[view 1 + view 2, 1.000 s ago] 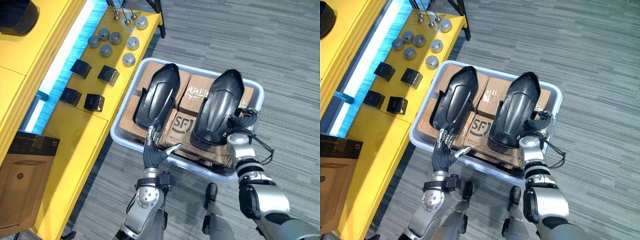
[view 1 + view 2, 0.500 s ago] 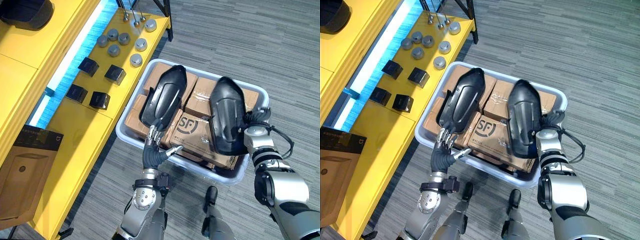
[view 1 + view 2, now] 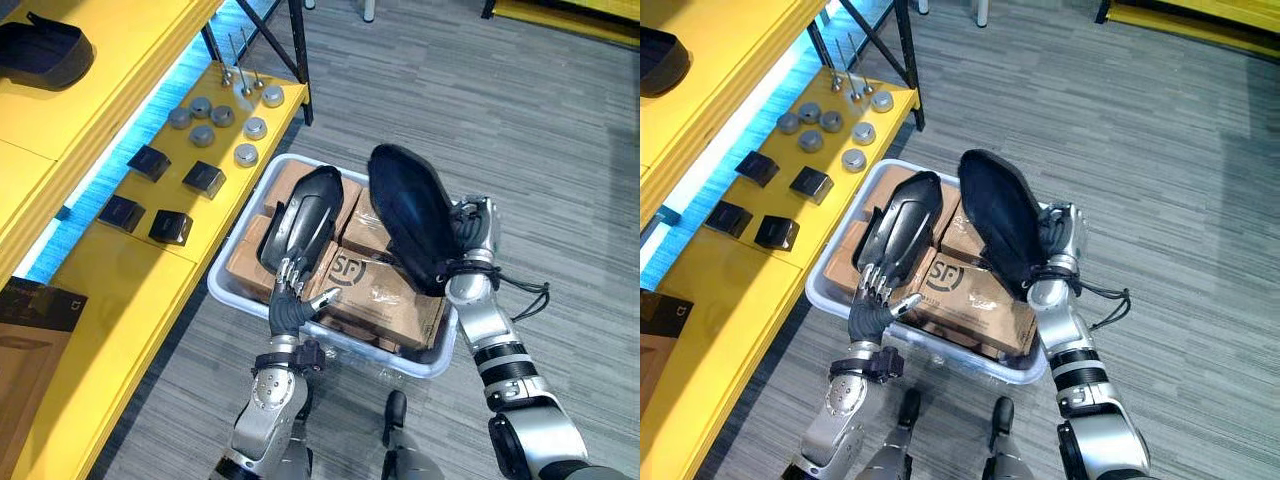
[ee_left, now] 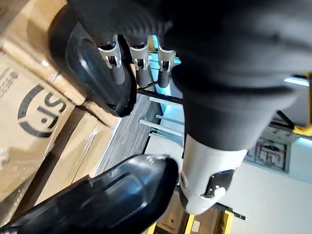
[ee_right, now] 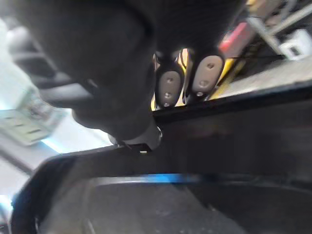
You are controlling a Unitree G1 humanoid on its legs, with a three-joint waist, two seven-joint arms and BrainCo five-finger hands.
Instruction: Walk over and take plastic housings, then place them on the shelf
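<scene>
Two glossy black plastic housings. Right hand (image 3: 472,230) grips raised housing (image 3: 408,212) above pale grey tub (image 3: 228,298); left hand (image 3: 290,305), fingers straight, touches flat housing (image 3: 303,215). Wrap its rim before lifting.

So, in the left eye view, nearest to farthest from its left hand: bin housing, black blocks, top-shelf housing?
1. Bin housing, right by the left hand.
2. Black blocks, on the lower yellow shelf, to the left.
3. Top-shelf housing, far left.
</scene>
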